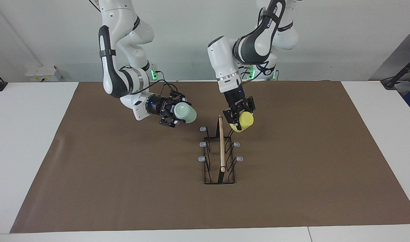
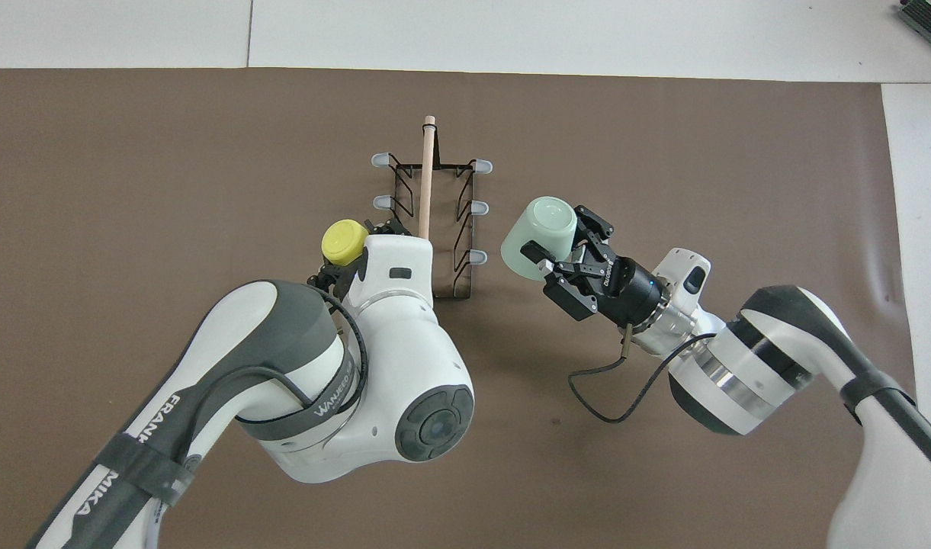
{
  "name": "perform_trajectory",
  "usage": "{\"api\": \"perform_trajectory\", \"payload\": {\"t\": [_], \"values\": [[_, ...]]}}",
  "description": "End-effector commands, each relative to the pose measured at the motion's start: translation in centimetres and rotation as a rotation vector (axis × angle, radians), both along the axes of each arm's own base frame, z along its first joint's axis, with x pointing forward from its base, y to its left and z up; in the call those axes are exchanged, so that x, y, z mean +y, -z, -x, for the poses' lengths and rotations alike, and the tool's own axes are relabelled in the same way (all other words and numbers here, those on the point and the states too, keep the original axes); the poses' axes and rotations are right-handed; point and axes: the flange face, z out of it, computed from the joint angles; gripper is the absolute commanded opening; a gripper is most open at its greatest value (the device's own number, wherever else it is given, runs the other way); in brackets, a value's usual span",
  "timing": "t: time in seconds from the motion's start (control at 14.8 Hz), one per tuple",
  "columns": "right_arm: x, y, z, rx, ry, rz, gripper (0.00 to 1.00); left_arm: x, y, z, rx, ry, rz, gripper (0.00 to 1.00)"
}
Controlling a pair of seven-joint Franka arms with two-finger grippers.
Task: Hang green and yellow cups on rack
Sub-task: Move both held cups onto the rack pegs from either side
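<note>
1. The white tabletop (image 1: 30, 141) carries a brown mat (image 1: 124, 188) that covers most of it, leaving bare strips along the edges.
2. The rack (image 1: 219, 158) stands on the mat about midway between the two arms' ends of the tabletop, its wooden rod (image 2: 425, 198) running from the robots' edge toward the edge away from them, with three grey-tipped prongs on each side.
3. The right tool (image 1: 173, 113) hangs in the air over the mat beside the rack, toward the right arm's end, closed on the green cup (image 1: 184, 113), which lies tilted on its side.
4. The left tool (image 1: 237, 116) is over the rack's end toward the robots' edge, on the left arm's side, closed on the yellow cup (image 1: 244, 121); the cup sits at the prong there, though contact cannot be made out.
</note>
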Motion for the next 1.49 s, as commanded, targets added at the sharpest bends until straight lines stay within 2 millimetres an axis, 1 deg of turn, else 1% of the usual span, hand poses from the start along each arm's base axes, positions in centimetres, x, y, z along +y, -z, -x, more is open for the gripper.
{"api": "perform_trajectory", "payload": {"t": [0.0,0.07,0.2,0.34,0.41,0.47,0.54,0.61,0.75,0.81,0.95,1.08,1.15,1.42], "values": [[0.8,1.4,-0.4,-0.04,0.084,-0.045,0.0,-0.6,1.2,1.0,-0.039,-0.013,-0.034,0.0],[2.8,1.7,0.0,-0.041,0.076,-0.074,0.0,-0.7,1.7,0.9,-0.057,-0.025,-0.032,0.0],[3.4,2.3,0.1,-0.028,0.082,-0.092,0.0,-1.2,2.1,1.0,-0.058,-0.017,-0.018,0.0],[3.7,3.6,0.2,-0.02,0.075,-0.097,0.0,-1.3,1.9,0.7,-0.064,-0.02,-0.011,0.0],[3.8,3.9,0.3,-0.017,0.072,-0.083,0.0,-1.4,1.6,0.7,-0.067,-0.021,-0.005,0.41],[3.8,4.1,0.4,-0.012,0.069,-0.074,0.0,-1.3,1.6,0.6,-0.068,-0.023,-0.004,0.84],[4.3,4.4,0.7,0.0,0.064,-0.055,0.0,-1.3,1.2,0.3,-0.069,-0.03,0.005,1.0],[5.2,4.8,1.1,0.007,0.057,-0.025,0.0,-1.2,0.7,0.0,-0.072,-0.032,0.012,1.0],[5.7,5.3,1.1,0.012,0.063,0.02,0.0,-1.0,0.1,-0.5,-0.078,-0.028,0.02,1.0],[5.8,5.4,1.1,0.011,0.064,0.026,0.0,-0.6,-0.1,-1.0,-0.08,-0.023,0.031,1.0],[5.8,5.4,1.1,0.013,0.065,0.033,0.0,1.1,-0.7,-2.6,-0.077,0.001,0.033,1.0],[5.7,5.5,1.0,0.013,0.072,0.047,0.0,3.3,-0.9,-4.0,-0.029,0.051,-0.031,1.0],[5.6,5.8,1.0,0.022,0.073,0.062,0.0,4.4,-0.9,-4.7,0.014,0.085,-0.067,1.0],[5.7,6.3,1.2,0.032,0.066,0.101,0.0,9.1,-1.8,-7.0,0.207,0.234,-0.152,1.0]]}}
